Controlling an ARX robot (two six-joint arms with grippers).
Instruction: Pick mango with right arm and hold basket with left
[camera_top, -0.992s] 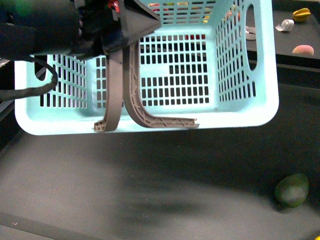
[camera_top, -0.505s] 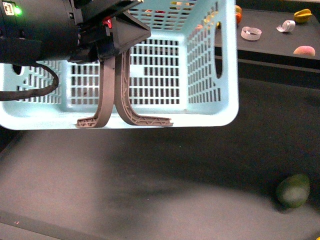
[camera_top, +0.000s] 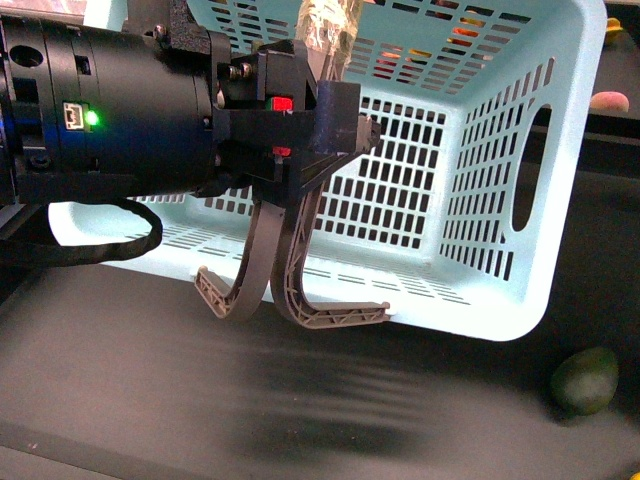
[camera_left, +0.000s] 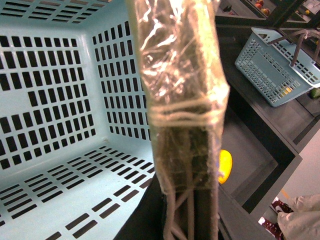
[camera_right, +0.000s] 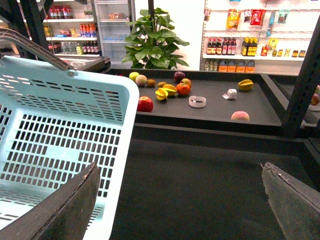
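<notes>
Shop shelving with bottles and a potted plant (camera_right: 155, 37) backs the scene in the right wrist view. A dark table (camera_top: 300, 410) fills the lower half of the front view.

Entry, left gripper (camera_top: 295, 300): at centre frame we see its two curved grey-brown fingers (camera_top: 258, 262) pressed close along their shanks, with only the tips flaring apart. In the left wrist view a film-wrapped handle (camera_left: 182, 75), bound with string, runs straight out from the closed jaws. We log the grip as clamped on that handle of the basket (camera_top: 500, 200). The basket hangs clear of the table and tilted, its inside facing the camera, and takes up the upper right of the front view with a shadow beneath it. The left arm (camera_top: 110, 120) lies level, reaching in from the left edge with its green light on.

Entry, right gripper (camera_right: 180, 210): its dark fingers (camera_right: 65, 210) are spread wide, with table showing between them, just beside the basket wall.

Entry, mango (camera_left: 225, 166): in the left wrist view we see a yellow-orange fruit lying outside the basket on a dark surface, partly hidden behind the wrapped handle.

A dark green fruit (camera_top: 585, 380) sits on the table at the lower right of the front view, apart from the basket.
</notes>
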